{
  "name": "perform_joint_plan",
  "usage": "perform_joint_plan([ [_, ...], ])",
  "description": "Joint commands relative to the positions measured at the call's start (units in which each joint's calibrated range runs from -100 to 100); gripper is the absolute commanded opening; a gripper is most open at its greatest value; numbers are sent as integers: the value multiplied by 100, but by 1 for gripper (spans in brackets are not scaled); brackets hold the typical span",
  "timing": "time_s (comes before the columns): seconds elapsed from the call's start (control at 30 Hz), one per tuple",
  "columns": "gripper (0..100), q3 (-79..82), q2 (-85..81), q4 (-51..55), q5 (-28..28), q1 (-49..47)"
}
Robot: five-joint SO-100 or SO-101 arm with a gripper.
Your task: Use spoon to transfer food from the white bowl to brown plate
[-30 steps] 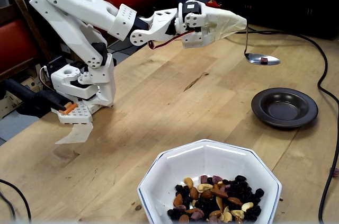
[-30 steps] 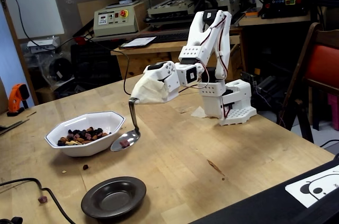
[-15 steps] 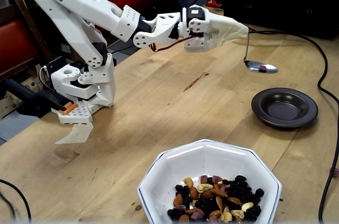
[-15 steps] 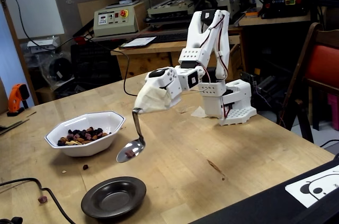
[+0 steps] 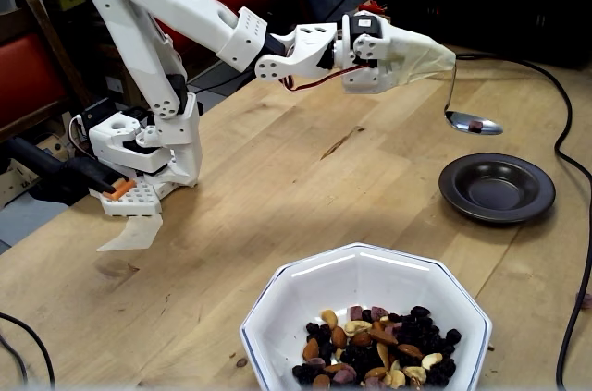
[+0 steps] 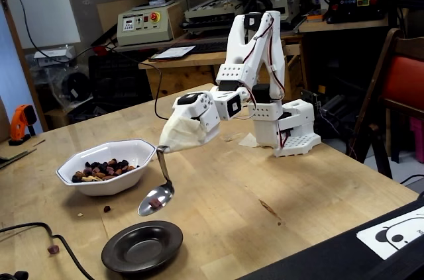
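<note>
In a fixed view, the large glossy white octagonal ceramic bowl (image 6: 106,164) sits toward the left edge of the wooden worktop (image 6: 298,187), holding the trail mix of nuts and raisins (image 6: 106,168). Right of it, the cloth-wrapped end effector (image 6: 165,148) grips the handle of the shiny silver metal spoon (image 6: 158,192), though its opening is hidden. The spoon hangs down with a purplish-red cube, above the small round dark brown plate (image 6: 142,246) near the front edge. A black cable (image 6: 40,237) lies at the front-left corner.

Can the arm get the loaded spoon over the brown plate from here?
Probably yes. The spoon, held by the cloth-wrapped gripper, hangs just above and beside the brown plate, carrying one piece of food. Nothing stands between them; the plate's centre looks empty.
</note>
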Motion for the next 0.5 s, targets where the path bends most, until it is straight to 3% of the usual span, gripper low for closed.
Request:
perform_joint_plan([
  [0.0, 2, -397, -36, -81, 24, -34],
  [0.47, 2, -397, -10, -81, 381, -34],
])
